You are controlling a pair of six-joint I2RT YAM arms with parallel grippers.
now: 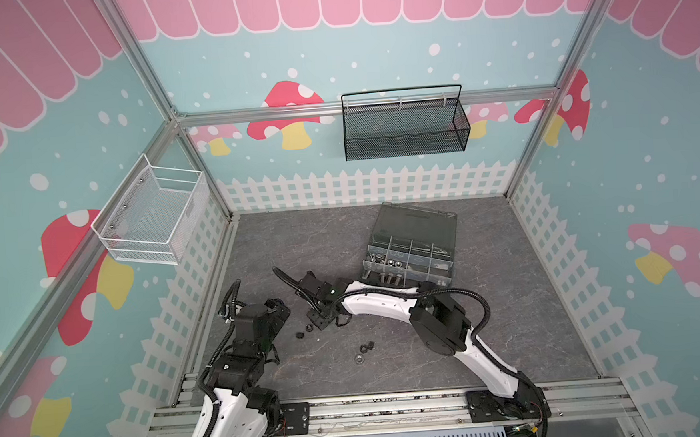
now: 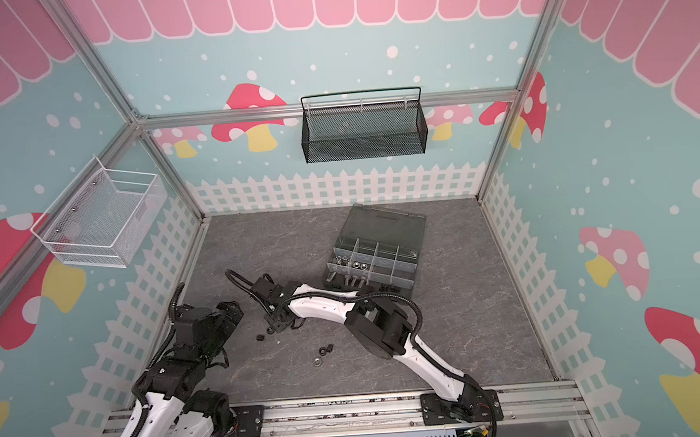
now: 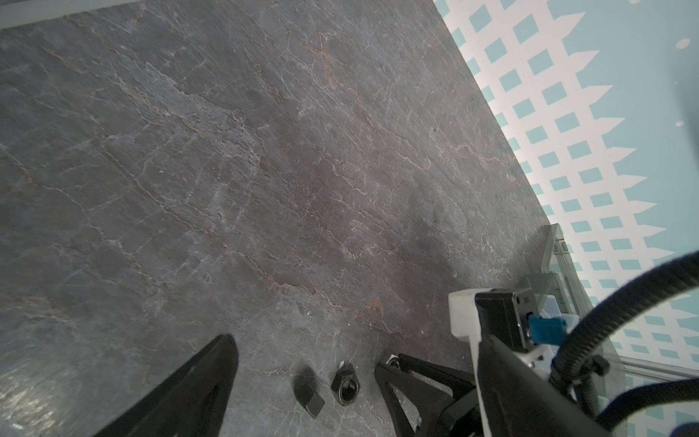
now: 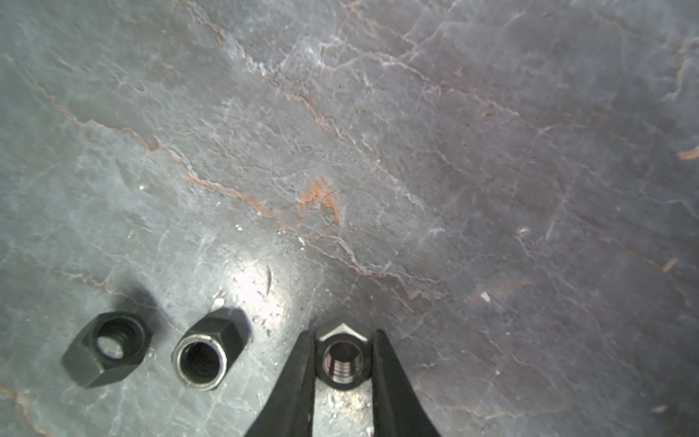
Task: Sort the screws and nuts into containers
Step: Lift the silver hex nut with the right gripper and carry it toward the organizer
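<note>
The small black hex nut (image 4: pixel 342 359) sits between the two black fingertips of my right tool (image 4: pixel 343 335), which is pinched onto its opposite flats, one fingertip on each side. Its threaded bore faces the wrist camera and one corner of the hexagon pokes out past the tips. It looks dark, with a glint of light and sharp threads. I judge it hard, slick and light, so it could twist or squirt out if my squeeze is off-centre. It is not clear of the grey marbled stone-look surface (image 4: pixel 454 151) yet.

To do this well I should keep the grip steady and lift straight up. Swinging sideways at once is risky, because two black hex nuts (image 4: pixel 107 350) (image 4: pixel 208 355) lie just beside the held one and a low sweep would knock them.

Then I carry it to the dark grey plastic organiser box (image 1: pixel 440 259), which stands open well apart from the nut, toward the back wall. I should let go low over one of its divided compartments (image 1: pixel 409 253). Shiny pieces already lie in some of them, so I match like with like.

My left tool (image 1: pixel 277 309) is spread wide, holds nothing, and is near the black nuts. A few more nuts (image 1: pixel 366 346) lie loose nearer the front rail.
</note>
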